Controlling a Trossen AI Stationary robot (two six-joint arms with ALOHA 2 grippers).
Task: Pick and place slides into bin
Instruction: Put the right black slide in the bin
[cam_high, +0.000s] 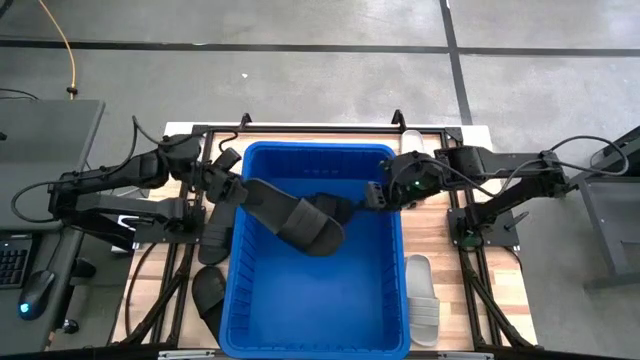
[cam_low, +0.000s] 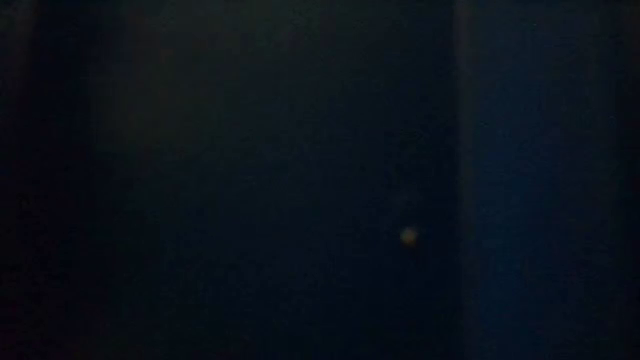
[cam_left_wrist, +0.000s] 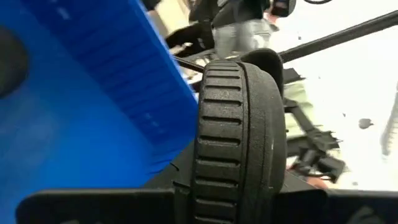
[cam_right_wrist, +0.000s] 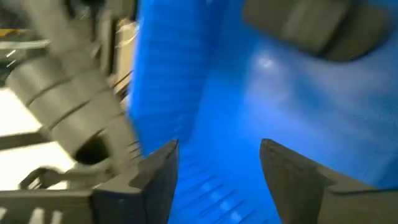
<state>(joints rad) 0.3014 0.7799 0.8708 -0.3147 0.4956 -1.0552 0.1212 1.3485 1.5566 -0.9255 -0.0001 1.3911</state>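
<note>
Black slide held over the big bright blue plastic bin (cam_high: 318, 320)

We count four black ribbed-strap slides and two pale ones. Nearest, a pale slide (cam_high: 421, 298) lies lengthwise right of the bin; two black lie left. The left gripper (cam_high: 240, 190) is clamped on one black slide (cam_high: 290, 218) slanting across the bin, another beside it; the right gripper (cam_high: 372, 196) stands apart, empty.

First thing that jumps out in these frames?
The big blue bin at table centre, with a black slide hanging over its far half, its left end gripped by the left pincer at the bin's left rim. The right pincer hangs open over the bin's right side, holding nothing.
</note>
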